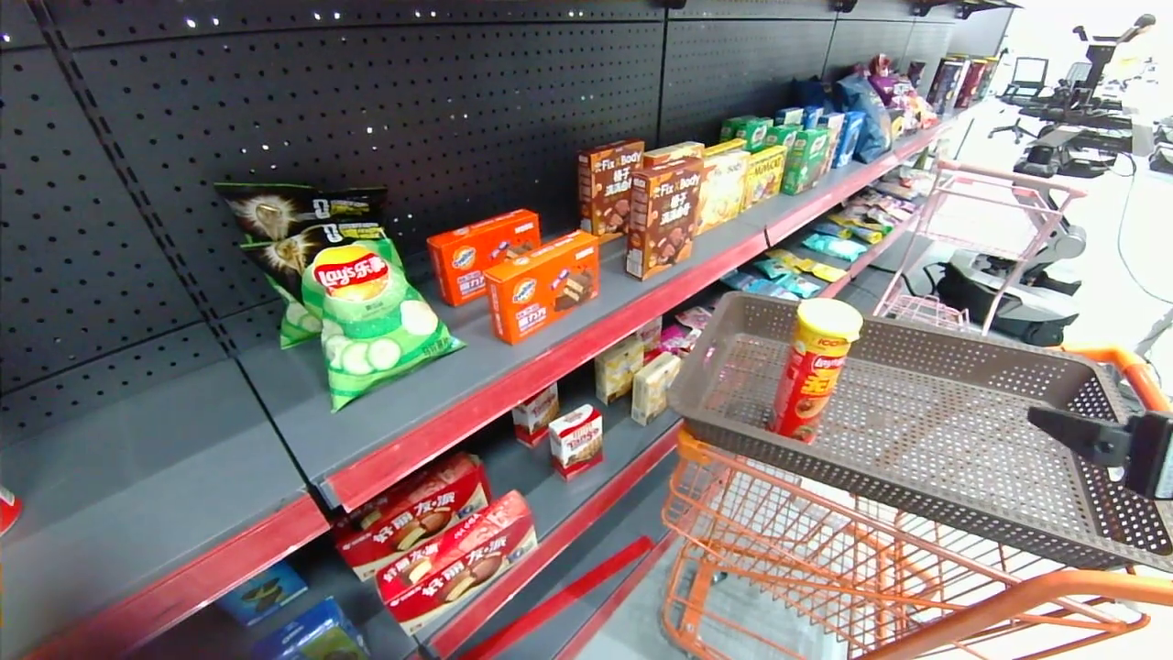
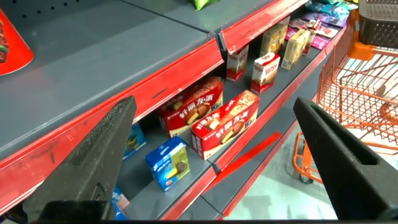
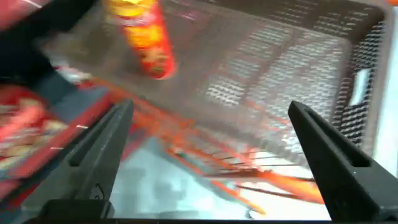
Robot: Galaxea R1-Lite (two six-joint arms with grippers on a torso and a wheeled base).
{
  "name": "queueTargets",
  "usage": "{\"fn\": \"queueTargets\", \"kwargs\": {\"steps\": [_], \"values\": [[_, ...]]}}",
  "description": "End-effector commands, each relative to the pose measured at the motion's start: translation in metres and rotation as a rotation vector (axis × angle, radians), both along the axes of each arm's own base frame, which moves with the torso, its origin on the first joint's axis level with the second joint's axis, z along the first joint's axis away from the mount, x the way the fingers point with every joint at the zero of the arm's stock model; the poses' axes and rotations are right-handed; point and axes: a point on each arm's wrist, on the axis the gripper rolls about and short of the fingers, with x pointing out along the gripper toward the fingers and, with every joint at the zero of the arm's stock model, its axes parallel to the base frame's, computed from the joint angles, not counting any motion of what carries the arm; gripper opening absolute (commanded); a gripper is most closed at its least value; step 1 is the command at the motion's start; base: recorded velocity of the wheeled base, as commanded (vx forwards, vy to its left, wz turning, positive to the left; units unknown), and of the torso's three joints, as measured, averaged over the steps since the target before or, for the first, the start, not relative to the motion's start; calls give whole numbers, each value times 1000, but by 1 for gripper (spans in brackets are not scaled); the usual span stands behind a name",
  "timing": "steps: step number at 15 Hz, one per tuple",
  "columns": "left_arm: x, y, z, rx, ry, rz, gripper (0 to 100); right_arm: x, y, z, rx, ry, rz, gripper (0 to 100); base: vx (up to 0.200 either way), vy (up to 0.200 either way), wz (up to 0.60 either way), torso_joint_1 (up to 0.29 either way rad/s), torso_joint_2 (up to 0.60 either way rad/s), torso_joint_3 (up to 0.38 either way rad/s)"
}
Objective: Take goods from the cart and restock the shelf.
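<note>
A red and yellow chips canister [image 1: 815,369] stands upright in the grey perforated basket [image 1: 962,477] on top of the orange cart [image 1: 825,568]; the right wrist view has this canister [image 3: 146,37] beyond the fingers. My right gripper [image 1: 1068,429] hovers over the basket's near right side, open and holding nothing [image 3: 210,107]. The grey shelf with a red edge [image 1: 513,380] runs along the left. My left gripper [image 2: 214,106] is open and holding nothing, in front of the shelf's lower levels, beside a bare stretch of shelf [image 2: 112,56].
The upper shelf holds a green chips bag [image 1: 367,312], orange boxes [image 1: 541,284] and brown boxes [image 1: 662,215]. Red biscuit boxes [image 2: 221,121] lie on the lower shelf. A pink cart [image 1: 985,238] stands farther down the aisle. A red object [image 2: 9,43] sits at the bare shelf's end.
</note>
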Motion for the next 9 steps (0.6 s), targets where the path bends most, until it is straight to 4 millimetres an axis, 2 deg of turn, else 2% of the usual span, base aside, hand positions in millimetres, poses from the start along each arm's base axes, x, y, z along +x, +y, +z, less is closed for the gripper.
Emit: {"fn": "queueTargets", "kwargs": {"steps": [1, 5, 7, 9], "values": [[0, 0, 0, 0, 0, 0, 100, 62, 8, -26, -86, 93, -21, 100, 0, 0, 0, 0, 0, 0], [0, 0, 0, 0, 0, 0, 100, 107, 13, -54, -83, 119, 7, 100, 0, 0, 0, 0, 0, 0], [0, 0, 0, 0, 0, 0, 100, 127, 27, -77, -99, 134, 73, 100, 0, 0, 0, 0, 0, 0], [0, 0, 0, 0, 0, 0, 100, 145, 40, -91, -99, 123, 110, 100, 0, 0, 0, 0, 0, 0]]}}
